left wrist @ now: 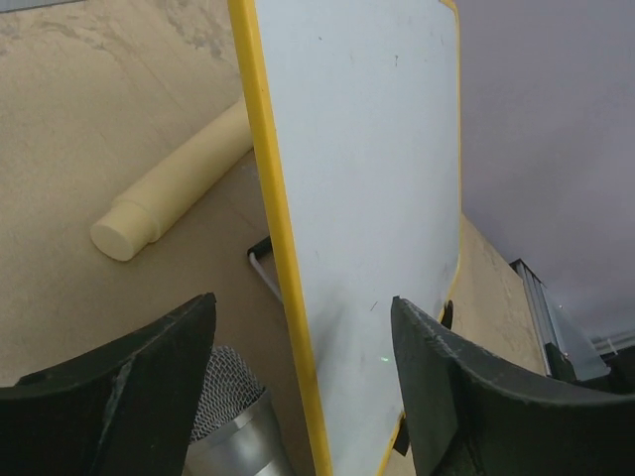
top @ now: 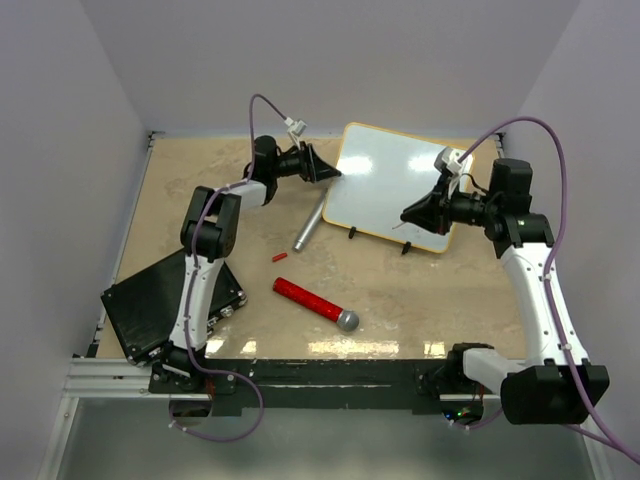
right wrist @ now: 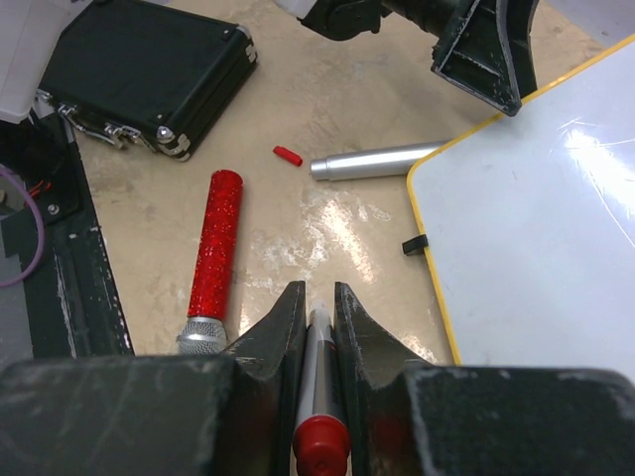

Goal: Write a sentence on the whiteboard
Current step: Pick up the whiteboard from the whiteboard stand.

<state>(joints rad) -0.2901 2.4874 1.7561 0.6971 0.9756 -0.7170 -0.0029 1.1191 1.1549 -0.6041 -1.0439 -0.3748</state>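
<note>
Well apart from the whiteboard point(top: 400, 185), the black case point(top: 140, 305) lies shut.

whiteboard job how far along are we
Done: the right gripper is shut on the marker, and a red cap lies on the table. In hand: the left gripper, open, straddles the whiteboard's edge. Left: all the writing; the board is blank.

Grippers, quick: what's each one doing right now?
Left gripper: open, fingers either side of the whiteboard edge.
Right gripper: shut on the marker.
</note>
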